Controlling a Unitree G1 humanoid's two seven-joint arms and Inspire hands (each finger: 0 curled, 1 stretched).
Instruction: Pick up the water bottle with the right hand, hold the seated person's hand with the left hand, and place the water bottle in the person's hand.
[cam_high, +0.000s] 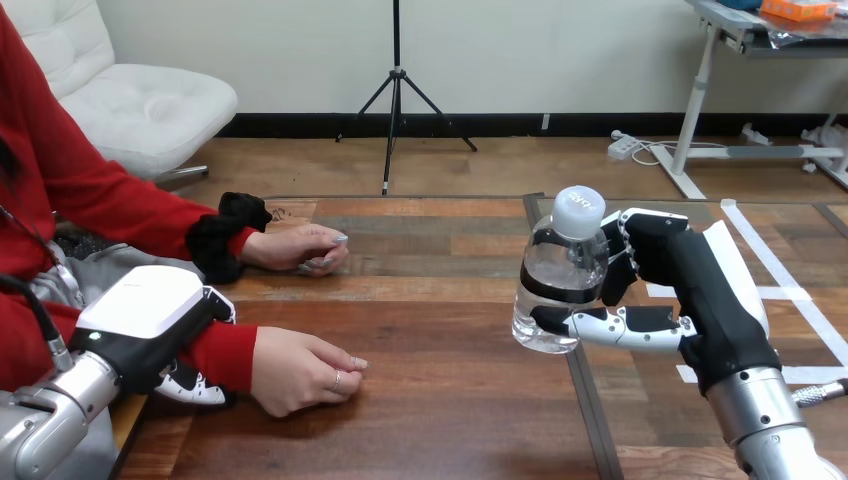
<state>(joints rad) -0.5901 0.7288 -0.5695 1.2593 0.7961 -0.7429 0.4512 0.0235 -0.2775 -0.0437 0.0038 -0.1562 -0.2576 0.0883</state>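
A clear water bottle (562, 270) with a white cap and a dark band stands upright, lifted off the wooden table (440, 400) at centre right. My right hand (665, 290) is shut on it, thumb across its lower front and fingers behind it. At lower left my left hand (150, 320) lies over the red sleeve of the person's nearer arm, its fingers (190, 386) curled under the sleeve just behind the wrist. That person's hand (300, 370) rests on the table, knuckles up and loosely closed. The bottle is well to the right of it.
The person's other hand (295, 248) rests on the table farther back at the left. White tape lines (790, 300) mark the table's right part, and a dark seam (585, 400) runs down the table under the bottle.
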